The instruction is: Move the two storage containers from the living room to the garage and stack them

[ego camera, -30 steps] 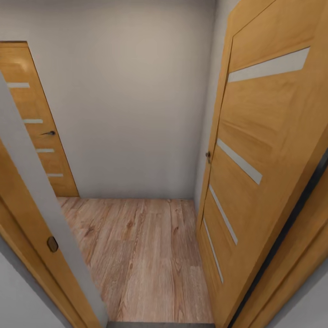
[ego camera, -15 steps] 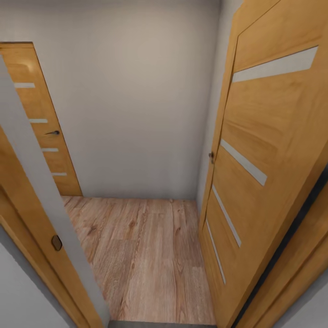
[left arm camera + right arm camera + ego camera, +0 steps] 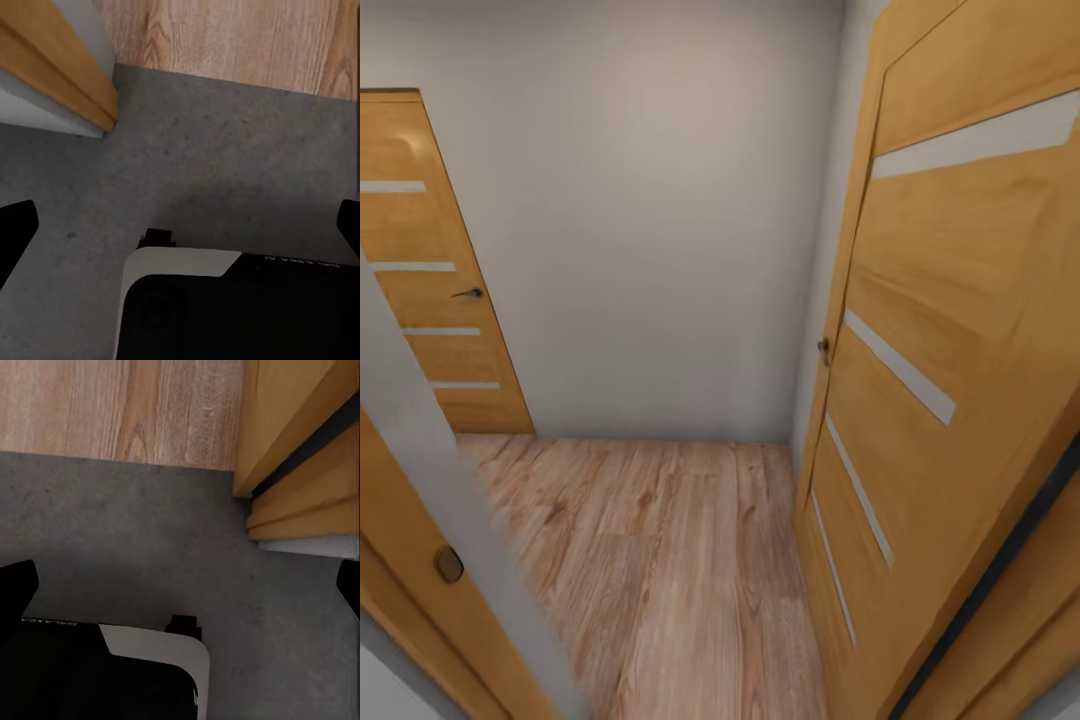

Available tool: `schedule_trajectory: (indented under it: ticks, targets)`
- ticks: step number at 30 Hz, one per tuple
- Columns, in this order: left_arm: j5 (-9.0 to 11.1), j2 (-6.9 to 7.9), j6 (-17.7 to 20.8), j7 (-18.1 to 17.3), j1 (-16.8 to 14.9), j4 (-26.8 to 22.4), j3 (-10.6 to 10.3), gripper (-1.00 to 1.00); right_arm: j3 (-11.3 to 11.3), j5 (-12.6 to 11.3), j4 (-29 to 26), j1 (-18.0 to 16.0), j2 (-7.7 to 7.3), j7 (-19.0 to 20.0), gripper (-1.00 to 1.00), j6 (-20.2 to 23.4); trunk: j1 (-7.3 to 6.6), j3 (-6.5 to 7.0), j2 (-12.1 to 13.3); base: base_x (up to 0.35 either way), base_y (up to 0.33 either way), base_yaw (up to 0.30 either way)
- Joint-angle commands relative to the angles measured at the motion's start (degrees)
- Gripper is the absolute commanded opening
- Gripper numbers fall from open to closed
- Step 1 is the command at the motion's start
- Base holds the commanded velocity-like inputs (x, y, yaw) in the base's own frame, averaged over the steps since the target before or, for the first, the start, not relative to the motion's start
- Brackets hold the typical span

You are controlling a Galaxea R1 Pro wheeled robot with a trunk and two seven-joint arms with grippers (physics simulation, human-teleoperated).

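Ahead lies a small hallway: a pale grey wall (image 3: 660,220) closes its far end, light wood-plank flooring (image 3: 660,560) covers it, a shut wooden door (image 3: 430,290) stands at its far left, and an open wooden door (image 3: 940,380) lines its right side. The robot stands in a doorway, and both wrist views look down on dark grey concrete floor (image 3: 225,165) where it meets the planks, with the door frame (image 3: 52,67) beside the left arm. The left tool (image 3: 180,225) and the right tool (image 3: 180,585) both have their fingers spread wide apart, holding nothing. No storage container can be seen from here, so neither arm is nearer one; judging by the threshold, the way leads forward over the planks.
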Motion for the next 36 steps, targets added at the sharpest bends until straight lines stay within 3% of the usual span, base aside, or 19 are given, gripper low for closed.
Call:
schedule_trajectory:
  ticks: [1,7,20,36]
  targets:
    - [0.08,0.0,-0.44,0.05,-0.12,0.26,0.32,1.0,-0.39,0.48,0.25,-0.12,-0.03,0.1,1.0,-0.42,0.07,-0.13,-0.13,0.302,-0.069,0.0]
    - [0.08,-0.04,-0.44,0.02,-0.12,0.26,0.32,1.0,-0.42,0.48,0.26,-0.12,-0.03,0.1,1.0,-0.42,0.07,-0.13,-0.13,0.267,-0.02,0.0]
    - [0.08,-0.02,-0.4,0.01,-0.12,0.26,0.32,1.0,-0.46,1.84,0.26,-0.12,-0.03,0.1,1.0,-0.5,0.07,-0.13,-0.13,0.024,-0.001,0.0]
    - [0.08,0.06,-0.35,0.0,-0.12,0.26,0.32,1.0,-0.46,1.89,0.26,-0.12,-0.03,0.1,1.0,-0.5,0.07,-0.13,-0.13,0.156,0.0,0.0]
